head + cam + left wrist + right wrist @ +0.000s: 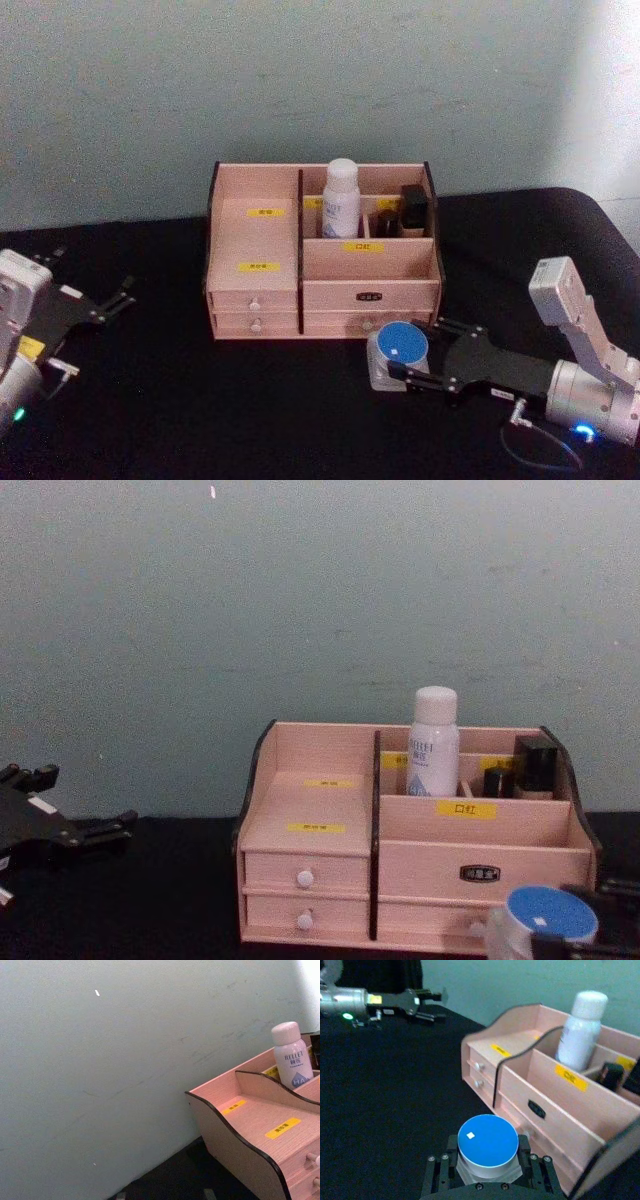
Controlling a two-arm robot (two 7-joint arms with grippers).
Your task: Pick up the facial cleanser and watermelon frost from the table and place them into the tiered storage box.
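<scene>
Two grippers and one box on a black table before a pale wall. The box, of pinkish wood with dark side edges, has a stepped open tray on its left half and divided compartments on its right half. Yellow labels mark its steps, and three drawers with white knobs run along its front. The cleanser, a white bottle with a rounded cap, stands upright inside the box, in the rear compartment just right of the central divider. Two dark bottles stand in the rear compartments farther right, apart from the cleanser. The jar, clear with a flat blue lid, is outside the box, just in front of its lower right drawer. Whether it touches the drawer front, and whether it rests on the table, cannot be told. The right gripper reaches in from the box's front right, its jaws clenched on the jar. In the right wrist view one black finger lies against each side of the clear body below the lid. The left gripper sits well to the left of the box, low over the table. Its jaws are spread wide and hold nothing, and its fingers point toward the box's left side.
</scene>
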